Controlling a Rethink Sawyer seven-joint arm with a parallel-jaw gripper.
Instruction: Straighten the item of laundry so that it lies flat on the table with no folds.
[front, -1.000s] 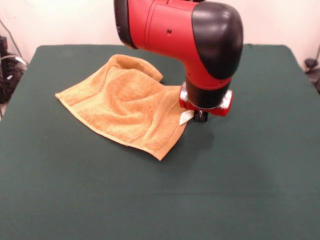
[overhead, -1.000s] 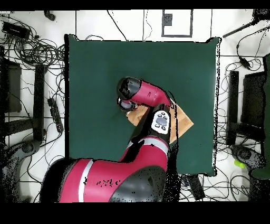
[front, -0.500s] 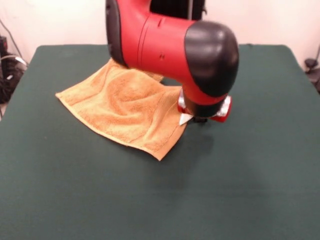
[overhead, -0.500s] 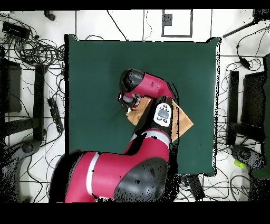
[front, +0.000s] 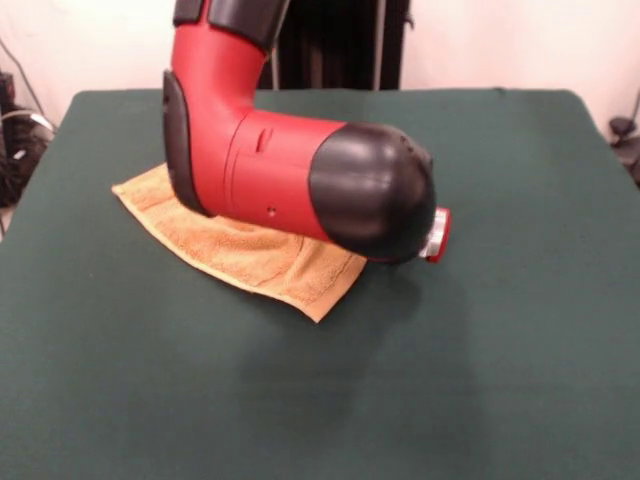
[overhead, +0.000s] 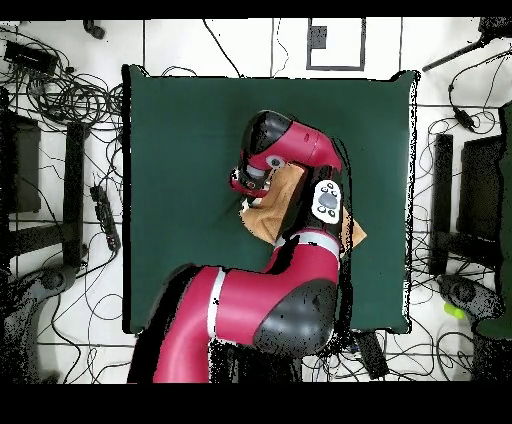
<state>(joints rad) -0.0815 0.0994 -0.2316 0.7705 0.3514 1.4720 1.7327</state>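
Observation:
The orange-tan item of laundry (front: 262, 262) lies left of centre on the dark green table (front: 500, 350). My red and black arm hangs low over it and hides its middle and far part. Its left corner and near corner show, flat on the cloth. Of my gripper (front: 436, 234), only the red mount shows, past the black elbow and just off the towel's right edge. From overhead, the gripper (overhead: 244, 183) sits at the towel's (overhead: 266, 216) left edge, and the arm covers most of the towel on the table (overhead: 180, 130).
The arm's big elbow blocks the front view of the table's centre. Green cloth stretches bare to the right and near side. Cables and equipment lie on the floor around the table (overhead: 70, 100).
The arm has swung toward the front camera. It now hides the towel's rumpled far part and its white label. The towel's near corner has not moved.

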